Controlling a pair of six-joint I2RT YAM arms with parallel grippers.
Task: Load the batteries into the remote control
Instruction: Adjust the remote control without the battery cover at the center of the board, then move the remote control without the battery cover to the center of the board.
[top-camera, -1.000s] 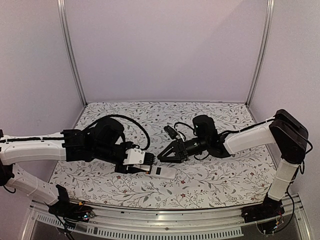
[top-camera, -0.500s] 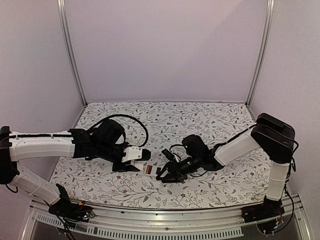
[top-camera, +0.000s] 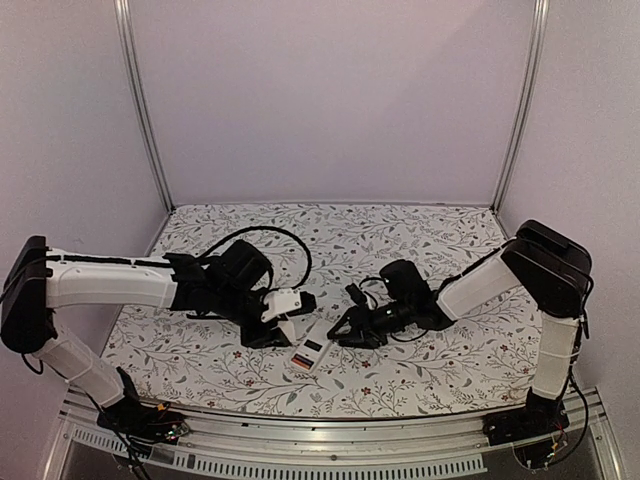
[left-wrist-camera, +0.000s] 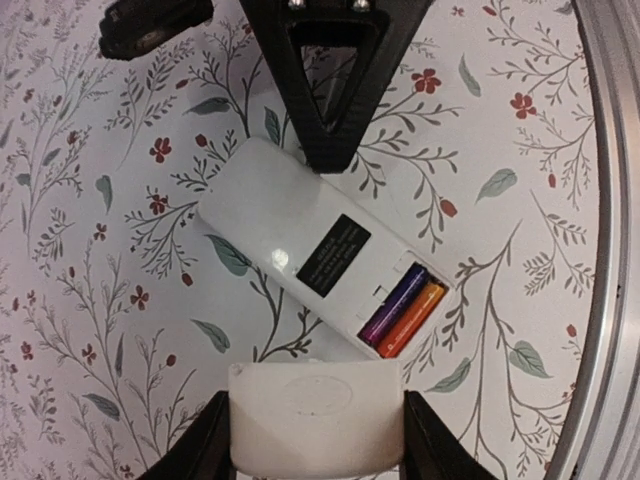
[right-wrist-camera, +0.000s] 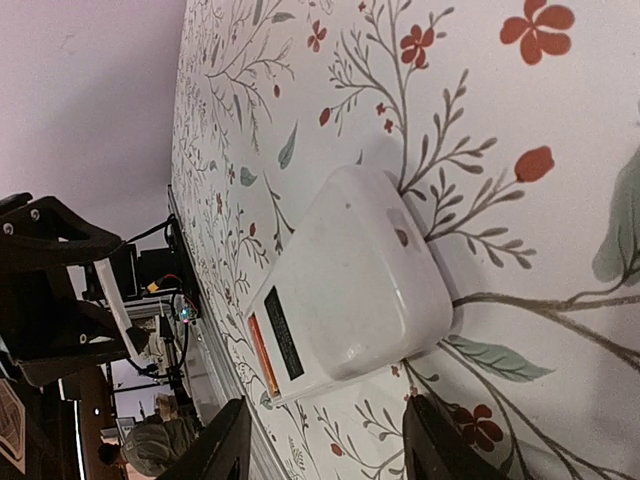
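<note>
On the floral-patterned tabletop (top-camera: 420, 240), we are looking at two white-and-black robot arms. The left arm (top-camera: 110, 285) and the right arm (top-camera: 480, 280) are both lying low and pointing inward.

Between them the small white rectangular plastic remote control (top-camera: 312, 350) is lying flat, back up. In the overhead view its long axis is running on a slant from near left to far right.

The right gripper (right-wrist-camera: 330, 430) is sitting at the far-right, closed end with its jaws standing apart and nothing between them. Whether a finger is touching the casing we cannot tell.

The left gripper (left-wrist-camera: 315, 445) is clamping the thin white plastic cover piece (left-wrist-camera: 315, 400) just beside the near-left end, where the open recess is showing.

In that recess the batteries are lying side by side across the long axis: a tiny dark purple-black cylinder (left-wrist-camera: 392, 303) and a tiny orange cylinder (left-wrist-camera: 412, 318).

We are judging that the left gripper is the nearer one to the recess. The cover is needing to line up with that slanted axis.
</note>
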